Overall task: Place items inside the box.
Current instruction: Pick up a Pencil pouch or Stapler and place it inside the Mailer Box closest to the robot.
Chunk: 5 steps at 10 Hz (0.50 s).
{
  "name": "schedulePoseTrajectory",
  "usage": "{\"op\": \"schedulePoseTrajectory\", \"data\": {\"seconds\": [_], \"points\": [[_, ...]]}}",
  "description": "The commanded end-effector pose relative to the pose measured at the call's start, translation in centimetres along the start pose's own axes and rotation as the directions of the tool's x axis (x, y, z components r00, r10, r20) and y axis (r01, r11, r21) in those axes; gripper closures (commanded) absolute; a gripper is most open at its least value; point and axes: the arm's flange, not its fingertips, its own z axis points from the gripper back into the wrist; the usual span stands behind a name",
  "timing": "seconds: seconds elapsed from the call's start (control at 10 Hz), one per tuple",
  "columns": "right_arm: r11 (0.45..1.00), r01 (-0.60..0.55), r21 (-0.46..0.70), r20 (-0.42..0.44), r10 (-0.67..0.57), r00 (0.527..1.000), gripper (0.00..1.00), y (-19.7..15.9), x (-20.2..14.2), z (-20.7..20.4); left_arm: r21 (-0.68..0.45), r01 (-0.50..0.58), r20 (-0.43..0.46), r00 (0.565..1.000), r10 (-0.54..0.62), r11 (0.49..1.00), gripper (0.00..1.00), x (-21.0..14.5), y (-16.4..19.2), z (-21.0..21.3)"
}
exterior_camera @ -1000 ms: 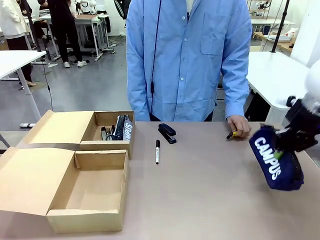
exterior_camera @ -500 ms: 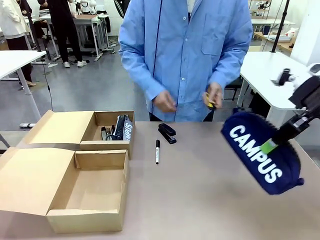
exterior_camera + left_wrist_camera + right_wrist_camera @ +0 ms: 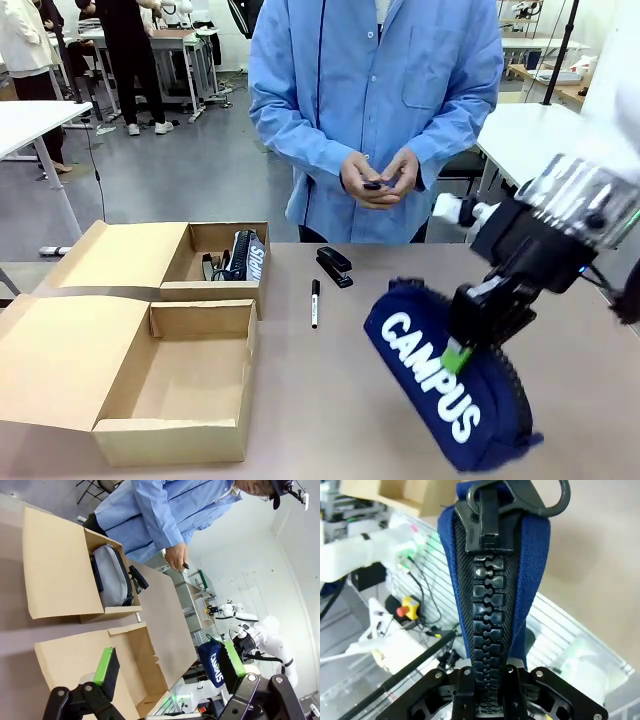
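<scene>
navy pouch aloft in the right pincer

gripping the navy zip pouch [image 3: 440,395] along its zip edge with the right pincer [image 3: 460,350], closed nearly all the way on the fabric. hanging tilted over the bench [image 3: 340,400], white lettering toward the front camera, right of the middle and well apart from the boxes; lower end well clear of the bench. in the right wrist view, pinching the zip teeth [image 3: 487,610] between the two fingers, puller at the far end.

spread wide on the left pincer [image 3: 170,667], nothing between the green pads [image 3: 106,664].

lying inside the far box [image 3: 215,238]: a grey zip pencil pouch [image 3: 112,575], dark things beside it. nearer the camera, a second box [image 3: 180,440], flaps open.

resting on the bench just beside the far box: black stapler [image 3: 334,266] and black marker pen [image 3: 315,302].

across the bench, holding a small dark thing in both hands [image 3: 378,178]: a person in a blue shirt.
</scene>
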Motion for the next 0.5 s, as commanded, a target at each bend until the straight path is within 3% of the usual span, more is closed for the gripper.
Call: {"op": "schedulePoseTrajectory", "data": {"seconds": [0.0, 0.2, 0.3, 0.4], "points": [[0.997, -0.047, 0.055, 0.044, 0.045, 0.998, 1.0, -1.5, 0.5, 1.2, -0.021, 0.02, 0.019, 1.0, -0.02, 1.0, 0.0, 0.0, -0.1, 0.0], [0.997, -0.047, 0.055, 0.044, 0.045, 0.998, 1.0, -1.5, 0.5, 1.2, -0.021, 0.02, 0.019, 1.0, -0.02, 1.0, 0.0, 0.0, -0.1, 0.0], [1.0, -0.007, 0.008, 0.007, 0.007, 1.0, 0.92, -0.2, 0.0, 0.4, -0.021, 0.02, 0.019, 1.0, -0.02, 1.0, 0.0, 0.0, -0.1, 0.0], [0.999, 0.019, -0.039, -0.021, -0.02, 1.0, 0.92, 1.4, 2.5, -1.1, -0.021, 0.02, 0.019, 1.0, -0.02, 1.0, 0.0, 0.0, -0.1, 0.0]]}}
